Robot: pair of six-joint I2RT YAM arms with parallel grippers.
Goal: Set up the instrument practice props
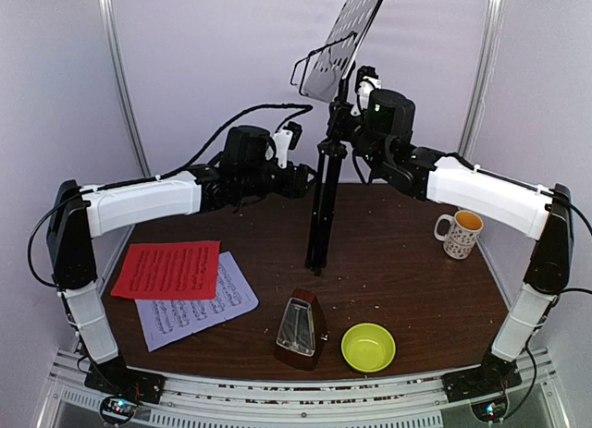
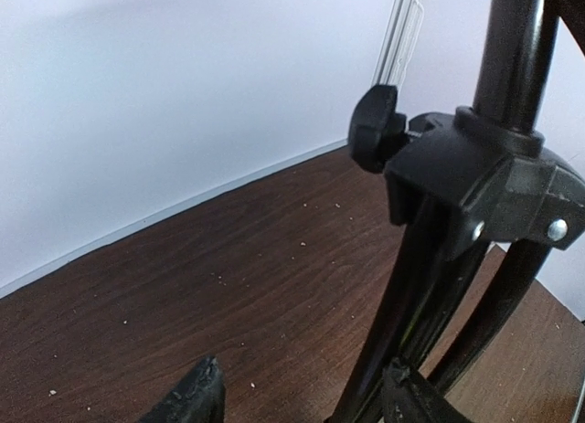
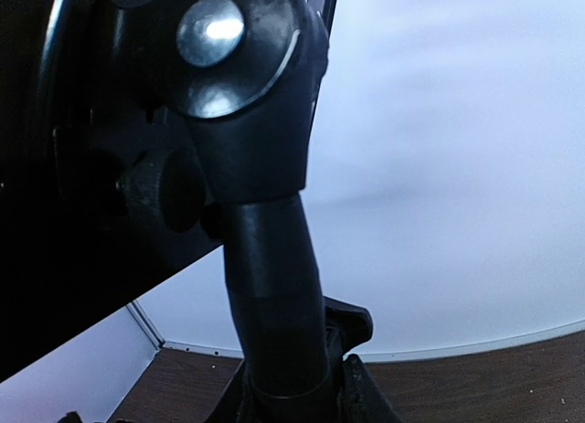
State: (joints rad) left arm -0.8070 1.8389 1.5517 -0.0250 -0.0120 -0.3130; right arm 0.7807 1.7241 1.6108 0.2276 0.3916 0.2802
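Observation:
The black music stand (image 1: 324,197) stands upright at the table's middle, its perforated desk (image 1: 338,44) tilted at the top and its legs folded together. My right gripper (image 1: 351,137) is shut on the stand's upper pole (image 3: 274,295), just below the desk joint. My left gripper (image 1: 310,180) is open; its fingers (image 2: 196,396) are just short of the folded legs (image 2: 411,295) below the leg collar, and the legs lie close to the right finger. The red sheet (image 1: 168,269) overlaps the white sheet (image 1: 199,308) at the front left. The brown metronome (image 1: 299,331) stands at the front centre.
A yellow-green bowl (image 1: 368,347) sits right of the metronome. A patterned white mug (image 1: 460,234) stands at the right edge. White walls close in behind. Small crumbs dot the dark wooden table (image 1: 398,280).

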